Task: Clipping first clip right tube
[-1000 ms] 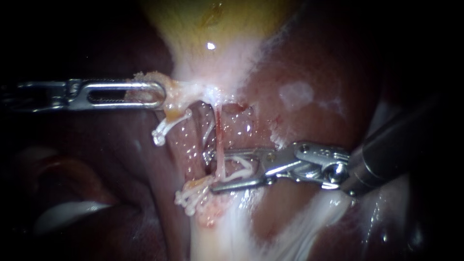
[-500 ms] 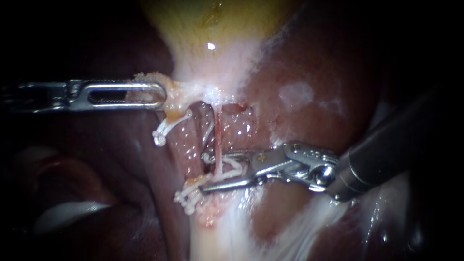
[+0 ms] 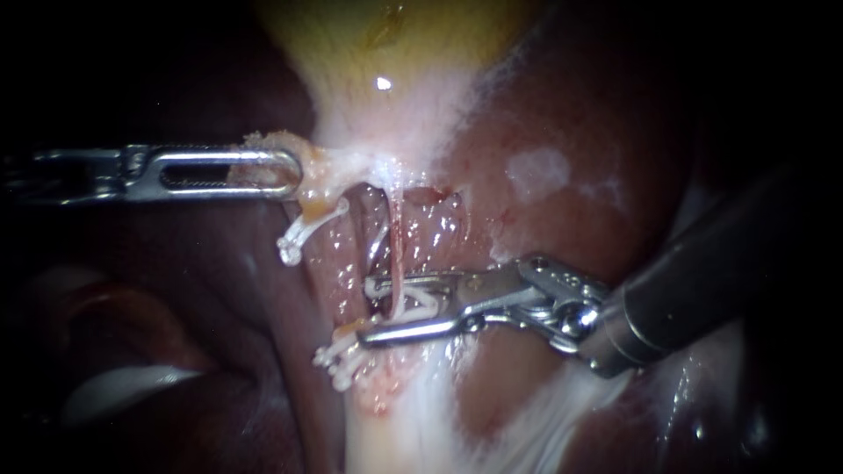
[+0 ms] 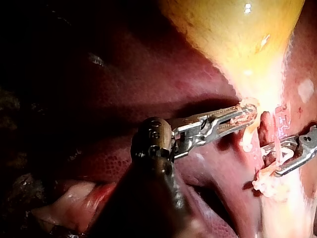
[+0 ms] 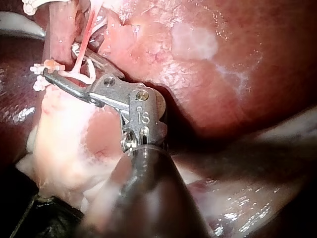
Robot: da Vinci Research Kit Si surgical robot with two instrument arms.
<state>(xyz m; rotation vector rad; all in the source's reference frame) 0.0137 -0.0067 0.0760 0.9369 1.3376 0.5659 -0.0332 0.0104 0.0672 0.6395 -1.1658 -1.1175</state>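
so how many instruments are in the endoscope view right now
2. The left instrument grips the gallbladder neck; the right instrument straddles the thin tube lower down.

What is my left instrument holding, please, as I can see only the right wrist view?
Observer: The left instrument's end effector is shut on pale tissue at the gallbladder's narrow end.
Operator: Thank you. Where does the gallbladder lie from there?
Observer: In the endoscope view the yellow gallbladder lies above that grip and widens toward the top edge.
Operator: And where does the tube begin?
Observer: The thin red tube leaves that pale tissue close beside the left end effector. It then runs down between the open jaws of the right instrument's end effector.
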